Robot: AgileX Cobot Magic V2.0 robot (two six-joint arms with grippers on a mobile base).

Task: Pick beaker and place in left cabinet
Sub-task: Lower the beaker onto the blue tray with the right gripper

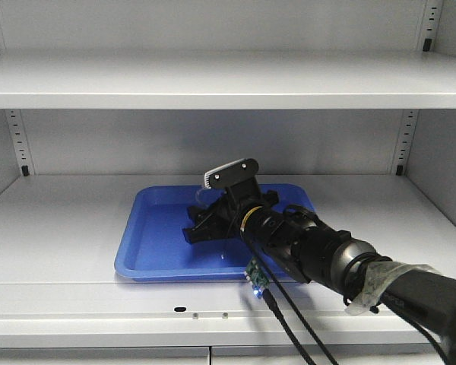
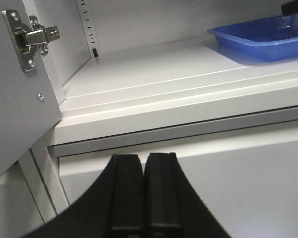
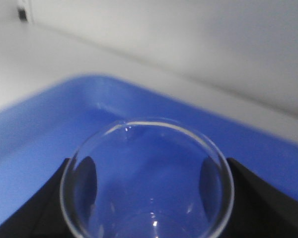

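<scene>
While in right gripper [image 3: 147,181], beaker [image 3: 149,148] mouth-up, roughly upright

**Right arm** [image 1: 327,255]: black cylindrical segments, thickest farthest from the blue tray [image 1: 148,228].
- A brass-coloured band [image 1: 248,220] rings the wrist above the tray's front half.
- A bare grey metal collar [image 1: 359,255] sits beyond the tray's front right corner.
- Translucent tape [image 1: 380,280] is wrapped around the segment farther out from the tray.
- Two black cables [image 1: 292,323] run down in front of the tray's front rim.
- A small green circuit board [image 1: 254,277] with a lit blue point sits at that rim.
- The wrist camera [image 1: 229,174] is a pale grey bar with a black face, above the tray's centre.

**Right gripper** [image 1: 216,217]: black and angular, over the tray.

**Left gripper** [image 2: 144,157]: flat matte black fingers [image 2: 126,198] with curved black flanks, low and left of the tray.
</scene>
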